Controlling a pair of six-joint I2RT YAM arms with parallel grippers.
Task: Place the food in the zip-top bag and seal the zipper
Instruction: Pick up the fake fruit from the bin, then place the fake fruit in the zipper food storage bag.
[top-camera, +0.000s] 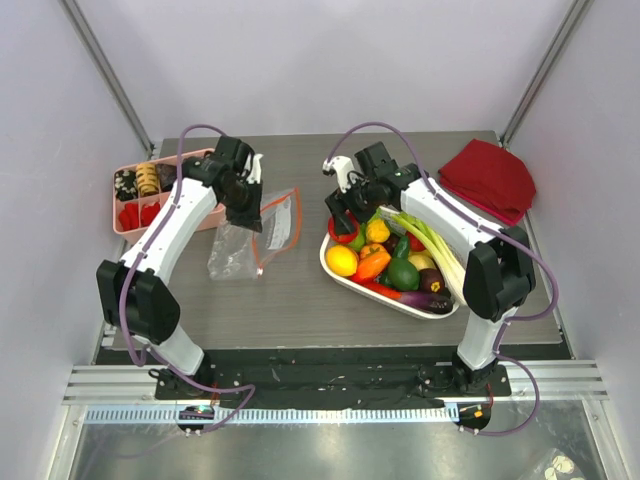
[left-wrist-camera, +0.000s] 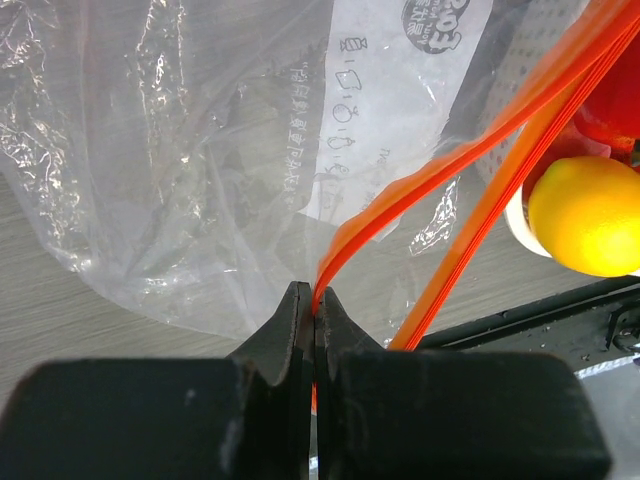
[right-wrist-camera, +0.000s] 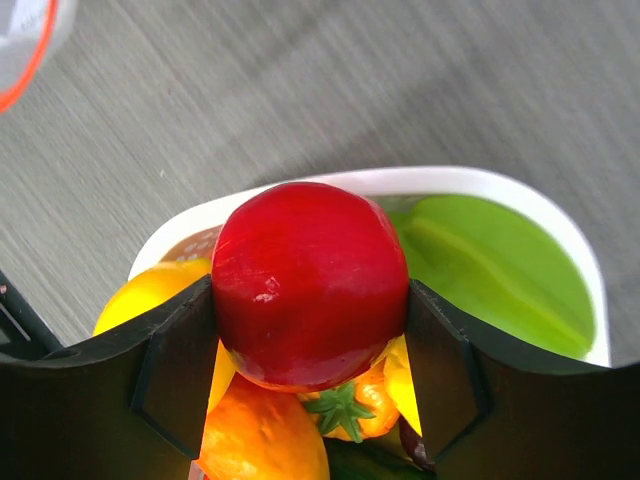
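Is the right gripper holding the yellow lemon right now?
No, the right gripper is shut on a red fruit; the yellow lemon lies in the white basket.

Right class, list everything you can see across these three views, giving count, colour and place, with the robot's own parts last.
zip-top bag: one, clear, on the table left of centre
zipper: one, red-orange, along the bag's mouth
red fruit: one, red, above the basket
basket: one, white, right of centre, heaped with food
lemon: one, yellow, basket's left end
leek: one, white-green, across the basket
tray: one, pink, far left
cloth: one, dark red, far right
table: one, grey
left gripper: black, shut on zipper
right gripper: black, shut on red fruit
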